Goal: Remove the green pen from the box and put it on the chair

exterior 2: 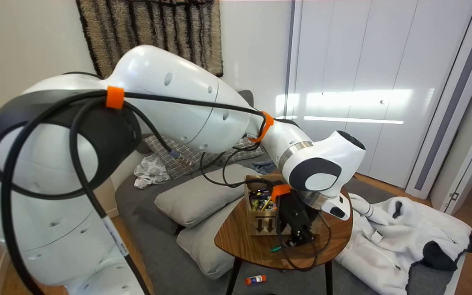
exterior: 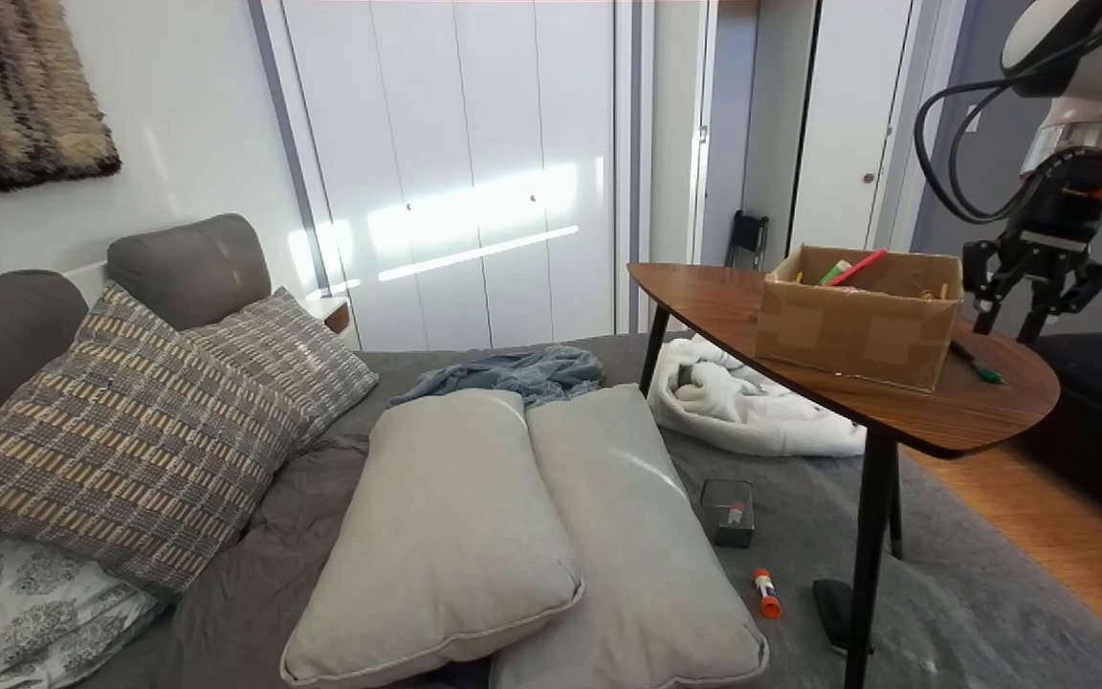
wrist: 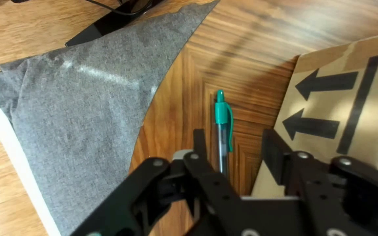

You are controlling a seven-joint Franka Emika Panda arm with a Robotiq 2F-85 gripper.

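The black Robotiq gripper (wrist: 234, 144) points down over a tabletop, its two fingers (wrist: 199, 141) spread well apart. In the wrist view, the green retractable pen (wrist: 221, 113) shows in the gap between them, nearer the finger on the picture's left. Its clicker and clip point away from the gripper; the lower part of its clear barrel is hidden behind the gripper's body (whether either finger touches it, I cannot tell). The pen lies flat on the rounded, three-cornered wooden table (wrist: 179, 105), outside the cardboard box (wrist: 326, 103) and just beside it.

The box stands upright on the same tabletop, open at the top, with black arrows (wrist: 333, 82) printed on the wall facing the pen. In an exterior view, a red stick (exterior: 857, 269) leans at its rim beside a green tube (exterior: 834, 273); in an exterior view, colourful small items (exterior 2: 260, 196) fill it, too jumbled to name.

Above reaches the white Panda arm (exterior 2: 182, 94), a black cable strapped along it with orange bands (exterior 2: 115, 97).

Lower down, in both exterior views, an orange-capped glue stick (exterior: 766, 593) lies on the grey bed (exterior: 972, 593), near the table's legs. Further off are two pale pillows (exterior: 436, 536), a white fleece (exterior: 742, 411), patterned cushions (exterior: 130, 431) and sunlit white closet doors (exterior: 503, 115).
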